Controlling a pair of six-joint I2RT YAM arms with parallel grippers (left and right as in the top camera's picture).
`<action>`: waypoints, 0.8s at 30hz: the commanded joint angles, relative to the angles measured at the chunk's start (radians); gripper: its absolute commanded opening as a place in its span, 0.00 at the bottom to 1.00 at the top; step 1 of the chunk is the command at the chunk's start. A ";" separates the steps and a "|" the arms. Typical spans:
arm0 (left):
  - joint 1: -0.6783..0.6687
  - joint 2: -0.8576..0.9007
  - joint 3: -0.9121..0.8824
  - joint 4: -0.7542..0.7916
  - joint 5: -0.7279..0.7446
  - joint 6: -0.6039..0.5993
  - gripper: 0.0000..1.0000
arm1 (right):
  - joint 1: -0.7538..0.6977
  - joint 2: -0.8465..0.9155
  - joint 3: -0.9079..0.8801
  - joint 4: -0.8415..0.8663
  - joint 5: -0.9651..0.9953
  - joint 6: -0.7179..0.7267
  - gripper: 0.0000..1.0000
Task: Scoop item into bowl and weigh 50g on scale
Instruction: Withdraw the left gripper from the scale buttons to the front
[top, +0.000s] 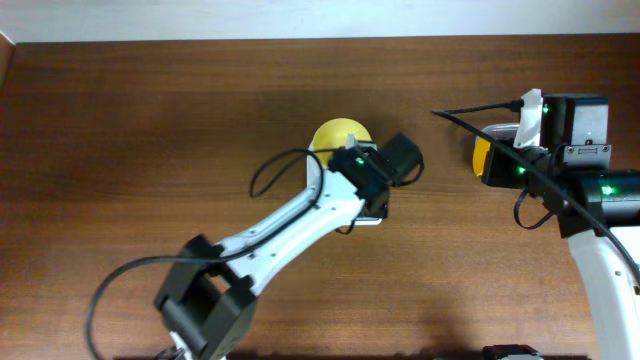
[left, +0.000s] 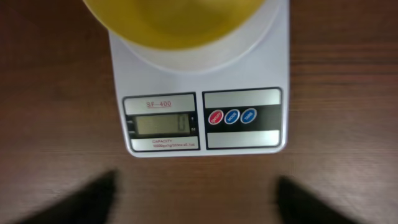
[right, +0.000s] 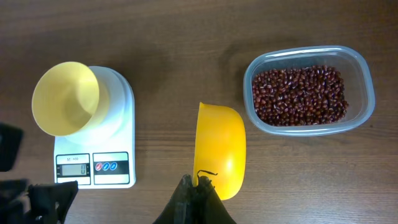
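Dark wooden table: small round pale yellow bowl sits empty on white oblong digital scale reading 0, left gripper spread nearby; right gripper pinches empty yellow plastic scoop, reddish-brown beans in clear plastic container at its 2 o'clock; scooping and weighing seemingly all to do.

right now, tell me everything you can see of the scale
The scale is a white, oblong slab, plastic by its look, lying flat on the wooden table. Along the edge nearest the left wrist camera sit a grey display reading 0 under the mark SF-400, and one red and two blue buttons. Its round platform carries the yellow bowl. The open left gripper hangs before it, not touching.
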 joint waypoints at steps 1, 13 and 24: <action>0.087 -0.134 0.027 -0.031 0.033 0.219 0.99 | -0.006 -0.013 0.020 0.001 0.012 -0.016 0.04; 0.259 -0.192 0.027 -0.095 0.034 0.859 0.99 | -0.006 -0.013 0.020 0.004 0.012 -0.004 0.04; 0.259 -0.192 0.027 -0.095 0.035 0.858 0.99 | -0.006 0.038 0.020 -0.001 0.008 0.000 0.04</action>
